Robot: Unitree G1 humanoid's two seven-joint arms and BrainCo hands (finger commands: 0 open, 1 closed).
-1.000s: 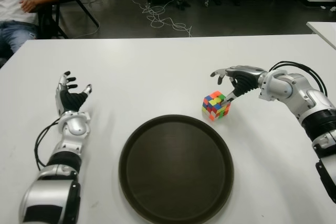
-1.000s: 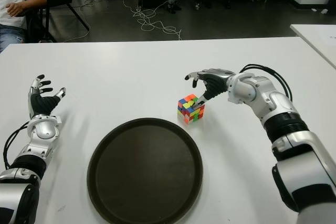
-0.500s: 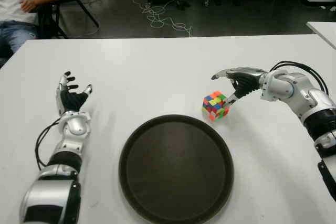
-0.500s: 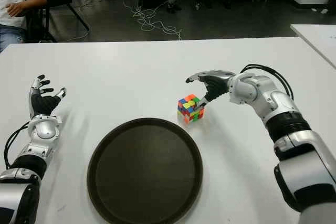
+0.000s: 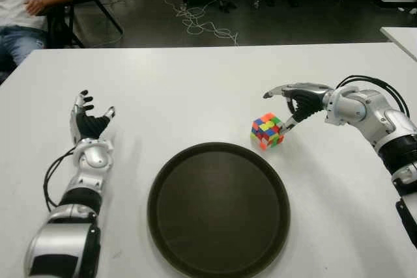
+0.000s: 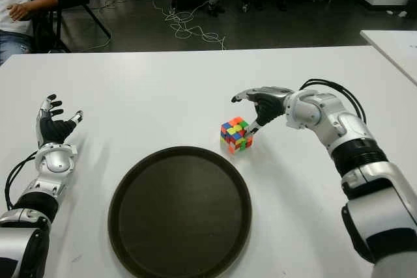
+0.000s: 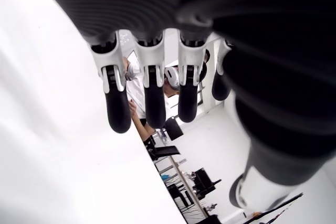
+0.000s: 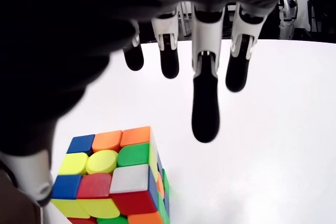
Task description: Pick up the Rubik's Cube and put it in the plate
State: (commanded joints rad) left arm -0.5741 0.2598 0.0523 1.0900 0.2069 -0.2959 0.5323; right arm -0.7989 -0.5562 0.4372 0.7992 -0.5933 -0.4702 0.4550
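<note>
Right hand (image 5: 296,101) fingers (image 8: 205,106) spread above Rubik's Cube (image 8: 118,174).

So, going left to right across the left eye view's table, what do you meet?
Left hand → plate → cube → right hand, open beside the cube.

Table: white table (image 5: 195,83) bearing everything.
Plate: round dark plate (image 5: 218,209) near the front edge, centre.
Cube: multicoloured Rubik's Cube (image 5: 268,130) just behind the plate's right rim, on the table.
Right hand (image 5: 291,103): above and right of the cube.
Left hand (image 5: 88,122): far left of the plate.
</note>
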